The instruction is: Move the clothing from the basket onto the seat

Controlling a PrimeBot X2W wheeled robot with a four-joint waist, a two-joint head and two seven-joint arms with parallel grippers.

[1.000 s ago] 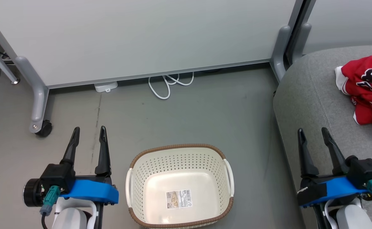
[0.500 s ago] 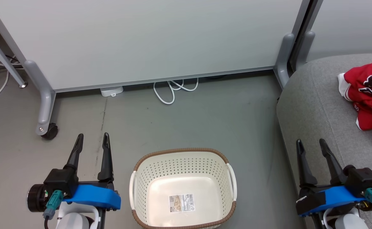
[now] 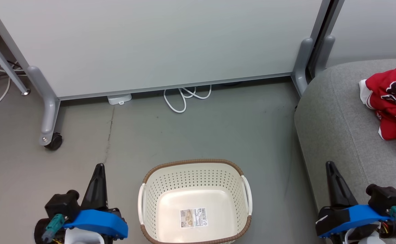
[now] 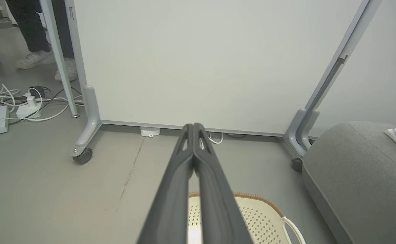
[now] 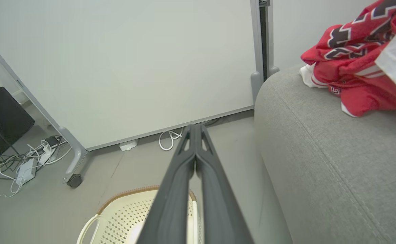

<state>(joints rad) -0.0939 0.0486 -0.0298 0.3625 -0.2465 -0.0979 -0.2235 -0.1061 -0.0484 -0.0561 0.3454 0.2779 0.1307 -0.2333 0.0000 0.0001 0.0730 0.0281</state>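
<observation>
left pincer with two long dark fingers (image 3: pixel 99 169): pressed together, the tips touching, with nothing between them; it hangs at the near left over the floor, just left of the basket, and points to the far side.
right pincer with two long dark fingers (image 3: pixel 331 166): also pressed together and pinching nothing; it is at the near right, over the near left edge of the seat.
small cream perforated plastic basket with brown woven-look rim (image 3: pixel 192 161): it stands upright on the floor between the two pincers, near the robot; a barcode sticker (image 3: pixel 193 217) lies on its bare bottom.
red soft fabric clothing with black-and-white lettering and white trim (image 3: pixel 392 101): it lies crumpled on the seat at the far right, well apart from the basket and from both pincers.
large grey woven-fabric upholstered seat (image 3: pixel 336 118): it stands at the right, its rounded corner near the panel's foot.
pale grey wall panel on grey feet (image 3: pixel 150 44): it stands upright on the far side; one foot has a black castor wheel (image 3: pixel 54 141).
grey smooth floor (image 3: pixel 218 128): a white looped cable (image 3: pixel 181 98) lies at the panel's lower edge.
</observation>
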